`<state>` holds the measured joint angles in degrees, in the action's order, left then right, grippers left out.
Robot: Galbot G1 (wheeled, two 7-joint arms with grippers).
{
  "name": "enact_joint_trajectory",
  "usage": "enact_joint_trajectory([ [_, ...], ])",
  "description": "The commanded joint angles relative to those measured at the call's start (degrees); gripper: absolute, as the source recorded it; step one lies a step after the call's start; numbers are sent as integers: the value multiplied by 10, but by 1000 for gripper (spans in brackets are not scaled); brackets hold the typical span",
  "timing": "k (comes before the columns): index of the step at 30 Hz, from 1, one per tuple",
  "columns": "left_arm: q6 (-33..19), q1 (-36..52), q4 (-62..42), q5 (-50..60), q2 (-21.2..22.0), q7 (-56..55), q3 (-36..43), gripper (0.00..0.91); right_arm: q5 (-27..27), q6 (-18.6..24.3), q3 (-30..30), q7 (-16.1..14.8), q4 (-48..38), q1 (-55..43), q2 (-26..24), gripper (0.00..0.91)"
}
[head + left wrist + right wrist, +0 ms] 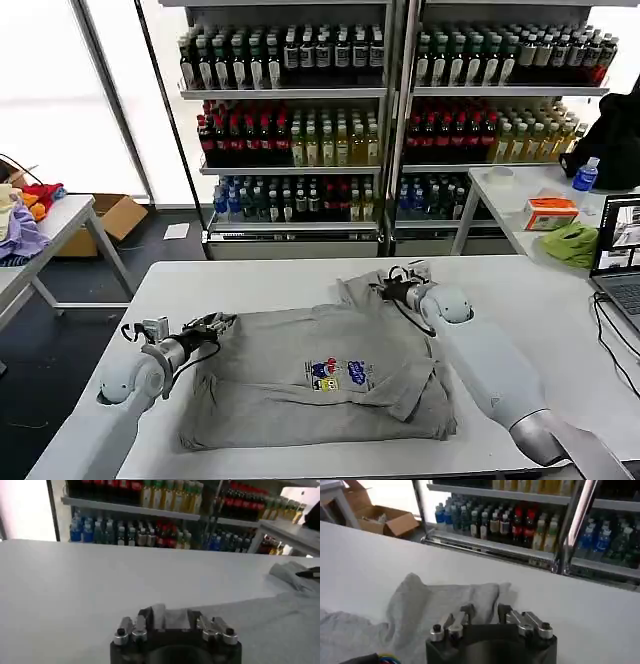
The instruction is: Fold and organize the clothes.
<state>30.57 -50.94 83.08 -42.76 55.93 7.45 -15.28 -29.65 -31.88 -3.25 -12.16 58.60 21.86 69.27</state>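
You have one light grey short-sleeved cotton shirt (320, 385) with a small multicoloured chest print lying crumpled across the middle of the white tabletop (250, 280), nearer its front edge; your left gripper (215, 323) sits at the shirt's left edge, and in the left wrist view a fold of grey cloth (165, 617) stands between its fingers (145, 617), so it is pinching the shirt; your right gripper (390, 283) is at the shirt's far right corner, over a bunched sleeve toward the table's rear edge; in the right wrist view its fingers (466, 614) are at the cloth (445, 605), and you cannot tell whether they hold any of it; count one shirt, two grippers; the shirt's right side is partly covered by the right arm (490, 370), and its lower hem is folded under so its outline is hard to read.
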Motion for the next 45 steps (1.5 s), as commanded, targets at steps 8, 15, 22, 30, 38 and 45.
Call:
enact_joint_trajectory([
  [8, -9, 3, 0, -6, 6, -11, 4, 10, -48, 18, 24, 6, 8, 2, 4, 0],
  [15, -15, 3, 34, -23, 4, -34, -7, 10, -106, 35, 53, 17, 86, 27, -20, 0],
  [22, -3, -14, 111, -31, -4, -60, -18, 10, -170, 30, 109, 49, 206, 97, -51, 0],
  [30, -1, -43, 176, -40, -11, -75, -40, 10, -197, 11, 183, 68, 344, 210, -78, 0],
  [38, 14, -136, 278, -34, -26, -89, -102, 10, -207, 4, 243, 80, 464, 328, -99, 0],
  [45, 12, -242, 345, -21, -34, -76, -150, 10, -205, 2, 320, 76, 552, 467, -110, 0],
])
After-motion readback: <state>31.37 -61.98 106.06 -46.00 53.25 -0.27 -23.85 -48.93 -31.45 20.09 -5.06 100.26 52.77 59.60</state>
